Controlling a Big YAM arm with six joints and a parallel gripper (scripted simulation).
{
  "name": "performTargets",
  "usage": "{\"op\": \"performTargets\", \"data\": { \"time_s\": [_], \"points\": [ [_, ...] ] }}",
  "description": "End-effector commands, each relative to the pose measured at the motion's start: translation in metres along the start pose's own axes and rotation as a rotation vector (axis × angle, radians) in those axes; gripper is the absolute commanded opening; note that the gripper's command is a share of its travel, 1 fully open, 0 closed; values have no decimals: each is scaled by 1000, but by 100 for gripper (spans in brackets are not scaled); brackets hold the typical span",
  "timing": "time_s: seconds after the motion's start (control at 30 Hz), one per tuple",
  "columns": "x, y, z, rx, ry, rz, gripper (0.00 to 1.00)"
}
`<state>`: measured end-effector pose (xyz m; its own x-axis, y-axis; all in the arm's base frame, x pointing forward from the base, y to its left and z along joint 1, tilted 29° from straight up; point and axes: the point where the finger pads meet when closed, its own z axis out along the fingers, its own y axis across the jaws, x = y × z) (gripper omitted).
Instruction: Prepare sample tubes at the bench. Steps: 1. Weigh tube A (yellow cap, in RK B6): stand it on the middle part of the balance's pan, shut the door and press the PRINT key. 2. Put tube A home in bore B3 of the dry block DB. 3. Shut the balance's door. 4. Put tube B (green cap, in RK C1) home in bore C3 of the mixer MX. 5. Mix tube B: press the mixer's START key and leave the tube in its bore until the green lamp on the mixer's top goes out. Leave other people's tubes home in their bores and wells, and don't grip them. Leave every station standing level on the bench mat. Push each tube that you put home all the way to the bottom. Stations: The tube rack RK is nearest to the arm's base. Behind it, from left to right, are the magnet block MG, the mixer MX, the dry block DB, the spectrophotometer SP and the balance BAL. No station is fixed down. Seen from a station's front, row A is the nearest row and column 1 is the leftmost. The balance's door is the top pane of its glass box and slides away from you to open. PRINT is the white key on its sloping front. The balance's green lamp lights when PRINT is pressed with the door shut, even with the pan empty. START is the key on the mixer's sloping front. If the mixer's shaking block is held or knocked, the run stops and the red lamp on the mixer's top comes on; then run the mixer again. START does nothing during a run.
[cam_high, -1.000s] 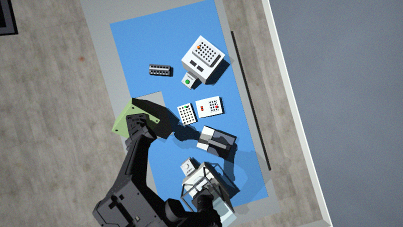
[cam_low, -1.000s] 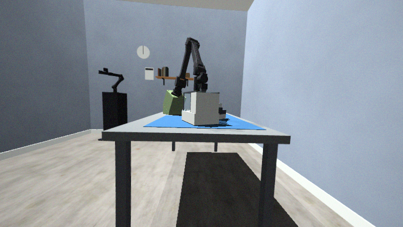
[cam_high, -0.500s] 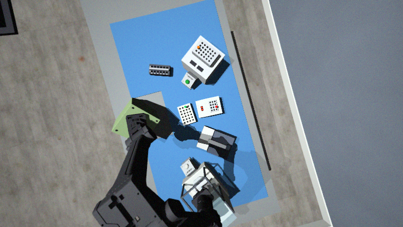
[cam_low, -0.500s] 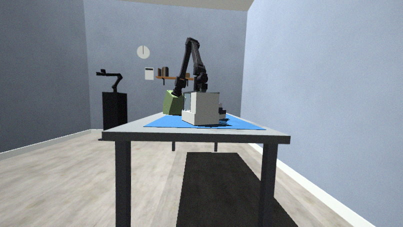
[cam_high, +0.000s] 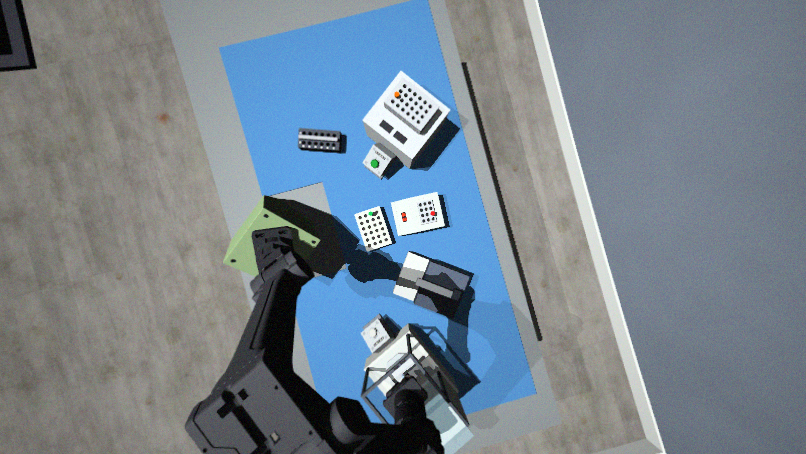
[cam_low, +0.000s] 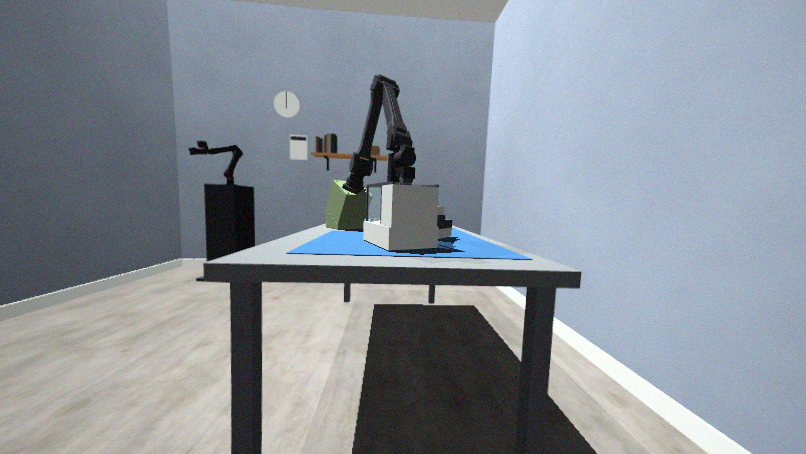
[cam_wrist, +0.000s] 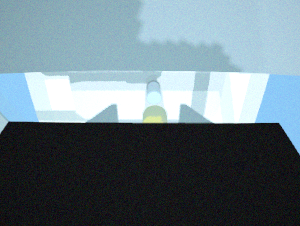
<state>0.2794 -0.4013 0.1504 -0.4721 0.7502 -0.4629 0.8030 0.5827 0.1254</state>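
My gripper (cam_high: 410, 376) (cam_wrist: 148, 106) is inside the glass box of the balance (cam_high: 388, 362) (cam_low: 414, 217), its fingers apart. Tube A's yellow cap (cam_wrist: 154, 115) is between them, with a gap on each side; its clear body points down toward the pale balance floor. Its foot's contact with the pan cannot be told. The balance's door (cam_high: 442, 414) is slid back. The white PRINT key (cam_high: 373, 332) is on the front. Tube B's green cap (cam_high: 371, 213) is in the rack (cam_high: 364, 228). The dry block (cam_high: 399, 225) and mixer (cam_high: 415, 147) stand behind the rack; START (cam_high: 374, 163) is green.
The spectrophotometer (cam_high: 417, 262) stands between dry block and balance. The magnet block (cam_high: 319, 138) is at the far left. An orange cap (cam_high: 397, 94) is in the mixer, a red cap (cam_high: 433, 213) in the dry block. The green arm mount (cam_high: 245, 245) is beside the mat.
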Motion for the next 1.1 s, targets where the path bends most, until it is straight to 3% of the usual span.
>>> {"op": "performTargets", "data": {
  "time_s": [0.0, 0.53, 0.57, 0.9, 1.0, 1.07],
  "points": [
    [-11, 2, -7, 0, -24, -1, 36],
    [-11, 2, -7, 0, -24, -1, 36],
    [-5, 6, -13, -3, -18, 4, 36],
    [-23, -2, -41, 5, -57, 1, 36],
    [-11, 2, -26, 0, -26, -1, 36],
    [-11, 2, -26, 0, -26, -1, 36]
  ]
}}
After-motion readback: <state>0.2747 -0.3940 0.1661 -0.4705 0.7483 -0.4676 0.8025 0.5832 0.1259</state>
